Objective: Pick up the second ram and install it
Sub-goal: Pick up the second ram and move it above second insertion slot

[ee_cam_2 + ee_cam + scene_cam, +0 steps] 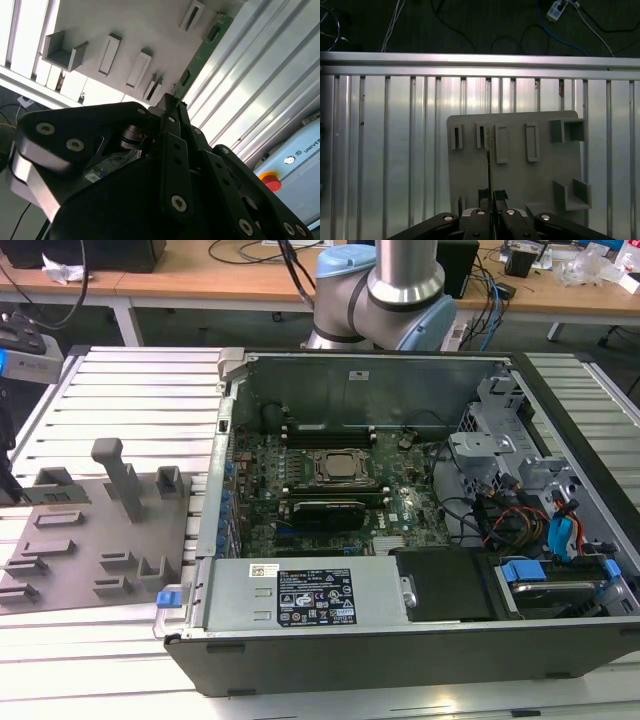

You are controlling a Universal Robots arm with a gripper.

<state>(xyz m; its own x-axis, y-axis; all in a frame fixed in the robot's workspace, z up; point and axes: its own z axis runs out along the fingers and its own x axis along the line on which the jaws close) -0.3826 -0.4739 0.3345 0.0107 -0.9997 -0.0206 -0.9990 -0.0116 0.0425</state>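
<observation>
Gripper (491, 195) on second ram (200, 55) — above tray (520, 185)

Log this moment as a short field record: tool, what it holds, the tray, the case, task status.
tool: shut on the second ram
second ram: green stick, projecting from the fingertips over the holder tray; seen edge-on in the first wrist view
holder tray: grey, lying on the slatted table at the exterior view's left of the computer case
computer case: open, motherboard exposed
task status: ram gripped at the tray, not yet installed
</observation>
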